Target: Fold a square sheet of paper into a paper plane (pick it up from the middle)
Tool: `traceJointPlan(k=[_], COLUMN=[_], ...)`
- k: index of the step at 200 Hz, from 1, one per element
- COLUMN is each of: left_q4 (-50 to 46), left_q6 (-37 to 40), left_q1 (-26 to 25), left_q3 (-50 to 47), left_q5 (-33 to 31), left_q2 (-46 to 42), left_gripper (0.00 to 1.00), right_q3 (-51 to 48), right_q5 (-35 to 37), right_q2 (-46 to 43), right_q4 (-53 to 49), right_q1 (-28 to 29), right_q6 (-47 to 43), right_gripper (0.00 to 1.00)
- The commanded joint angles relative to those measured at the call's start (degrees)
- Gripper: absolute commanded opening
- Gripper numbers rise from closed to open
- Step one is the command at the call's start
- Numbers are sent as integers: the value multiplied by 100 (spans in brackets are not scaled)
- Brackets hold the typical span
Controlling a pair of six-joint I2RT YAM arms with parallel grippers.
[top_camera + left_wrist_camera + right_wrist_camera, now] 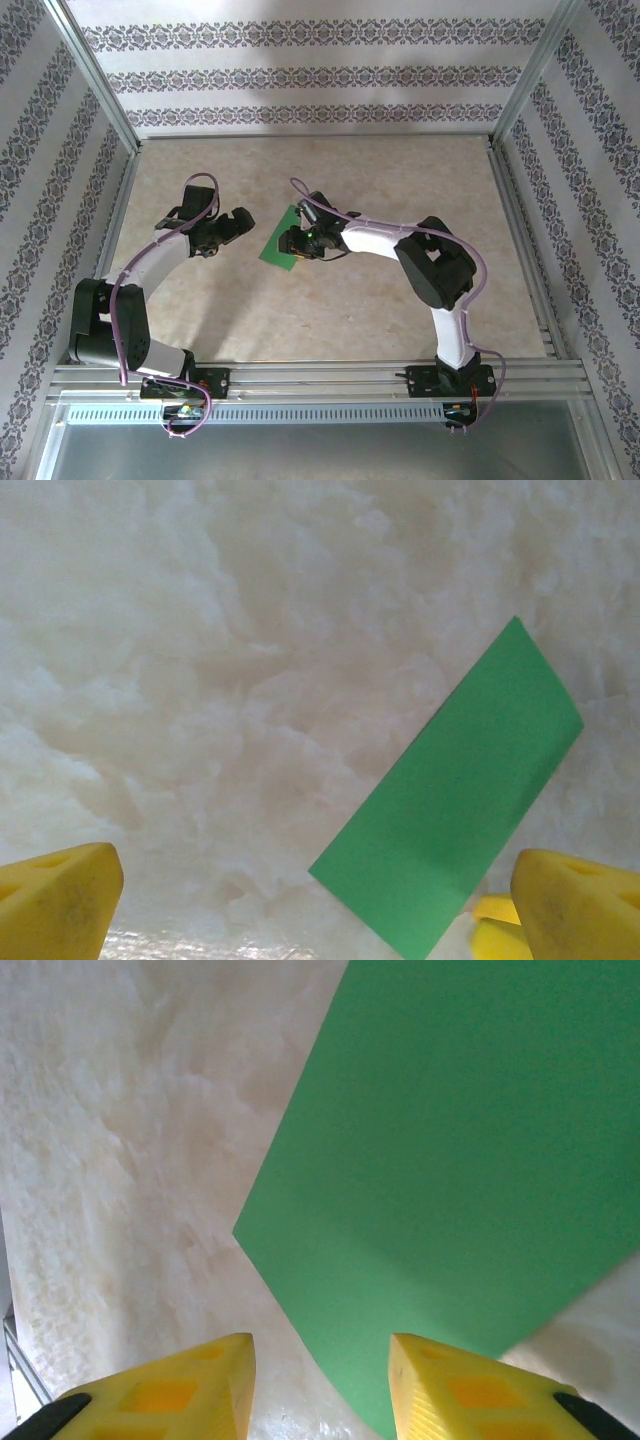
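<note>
The green sheet of paper (277, 246) lies on the marbled table between the two arms. In the left wrist view the paper (450, 800) looks like a slanted oblong, longer than it is wide. My left gripper (232, 228) sits just left of it, and the gripper (320, 910) is open wide, with its right yellow fingertip (580, 905) beside the paper's lower end. My right gripper (293, 243) hovers over the paper's right side. In its own view the gripper (320, 1385) is open, and the paper (450, 1160) reaches down between its fingertips.
The marbled table (330, 310) is framed by aluminium rails (320, 380) at the front and patterned walls on the other sides. A second bit of yellow fingertip (495, 925) shows by the paper's lower end in the left wrist view.
</note>
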Motion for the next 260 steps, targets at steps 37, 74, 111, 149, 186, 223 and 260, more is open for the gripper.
traceJointPlan(k=[37,74,111,149,186,223,260], left_q4=[305,283,328,357,721,911,1036], left_q6=[-56,227,397,299,-169,-334,-468], left_q1=[64,55,-173,-642,-1157,-1469,-1608], left_q3=[42,200,315,342,91,85,152], left_q5=[457,1102,1730,1918,1823,1706,1739], left_q2=[219,424,696,792,799,994,1259], left_gripper=[100,100,100,100,99,95,91], right_q3=[407,90,50,-170,-1144,-1341,-990], right_q5=[-374,-263,120,-202,754,1055,1031], right_q2=[357,169,-144,-1139,-1634,-1347,-939], right_q4=[-1035,-2260,-3286,-2269,-694,-262,-241], right_q1=[-43,-388,-711,-781,-768,-740,-767], right_q6=[-651,-2200,-3735,-2752,-209,632,645], right_gripper=[39,40,40,41,39,36,35])
